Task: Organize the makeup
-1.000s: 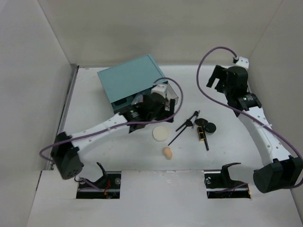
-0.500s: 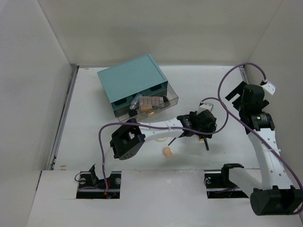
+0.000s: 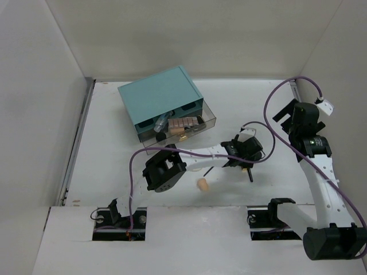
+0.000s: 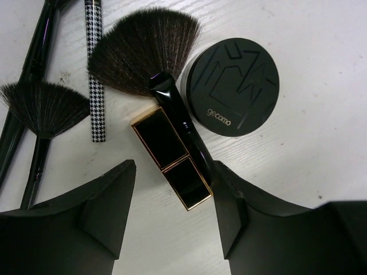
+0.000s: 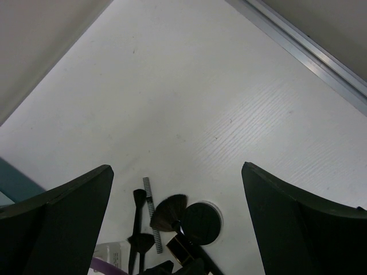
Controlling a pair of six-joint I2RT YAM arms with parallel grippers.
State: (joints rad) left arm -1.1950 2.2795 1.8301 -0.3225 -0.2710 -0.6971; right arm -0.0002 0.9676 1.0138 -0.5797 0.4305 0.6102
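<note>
Progress is partial: the open drawer (image 3: 183,125) of the teal box (image 3: 157,94) at 11 o'clock holds several items. The peach sponge (image 3: 202,184) at 6 o'clock and a 4 o'clock cluster of round compact (image 4: 233,86), fan brushes (image 4: 143,48), checked pencil (image 4: 96,86) and black-and-gold lipstick (image 4: 172,154) lie loose on the table (image 3: 114,172). The left gripper (image 4: 175,172) is half-open astride the lipstick, contact unclear and nothing lifted; the right gripper (image 5: 176,167) at 2 o'clock gapes wide, empty.

Brush handles (image 4: 35,46) past the left edge
</note>
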